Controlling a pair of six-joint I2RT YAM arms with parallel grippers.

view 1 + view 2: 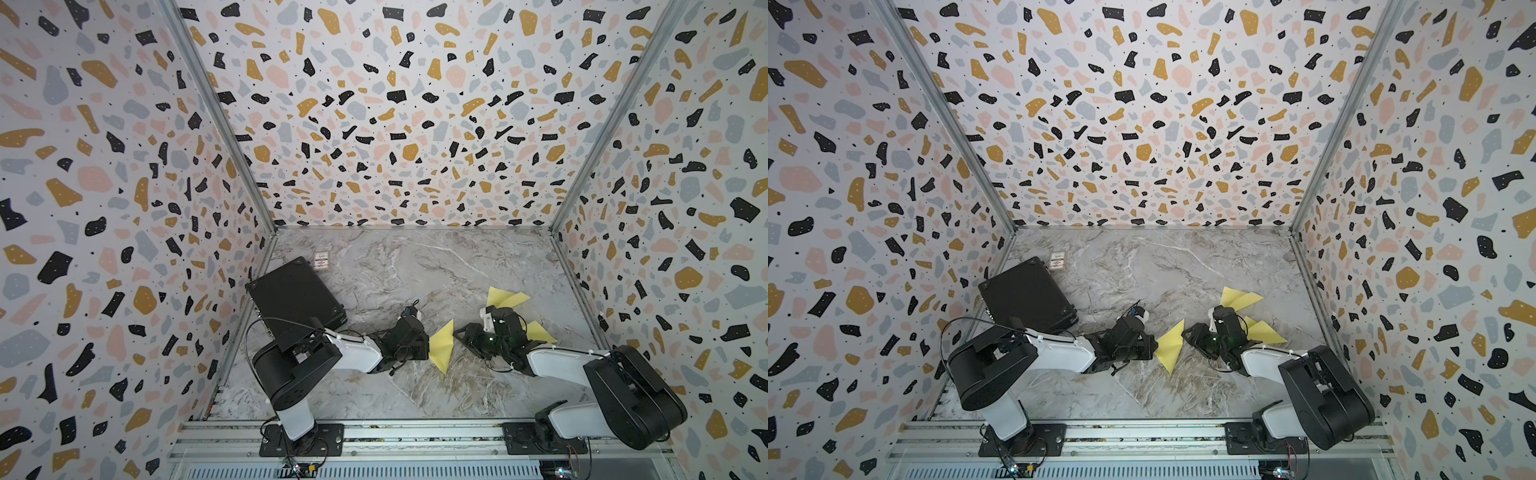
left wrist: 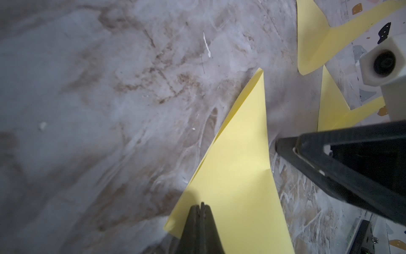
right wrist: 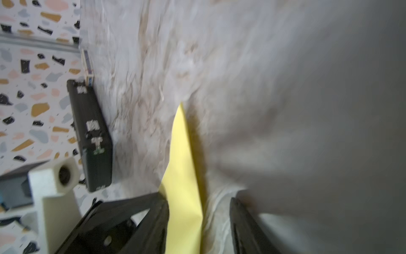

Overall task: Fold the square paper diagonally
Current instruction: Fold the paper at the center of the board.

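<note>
Both claws meet at the yellow paper (image 1: 441, 347) near the middle of the marble table (image 1: 415, 266). On the left wrist view, the left gripper (image 2: 201, 206) has its two black fingers pressed flat together, and they lie over the near corner of the paper (image 2: 237, 171); whether they actually pinch the sheet or only press on it cannot be told. On the right wrist view, the right gripper (image 3: 198, 211) stands with its jaws apart, the paper's edge (image 3: 184, 176) running up between them and against one finger, with nothing clamped. Folded into a triangle, the paper lies on the table between the two grippers, one layer lifted slightly off the other along its long edge. Behind the right arm (image 1: 557, 361), in both top views, two more folded yellow sheets (image 1: 505, 297) (image 1: 1264, 332) rest on the table. Farther off, by the left wall, a black case (image 1: 295, 299) lies flat, with a small card box (image 1: 322, 262) just beyond its far corner.
</note>
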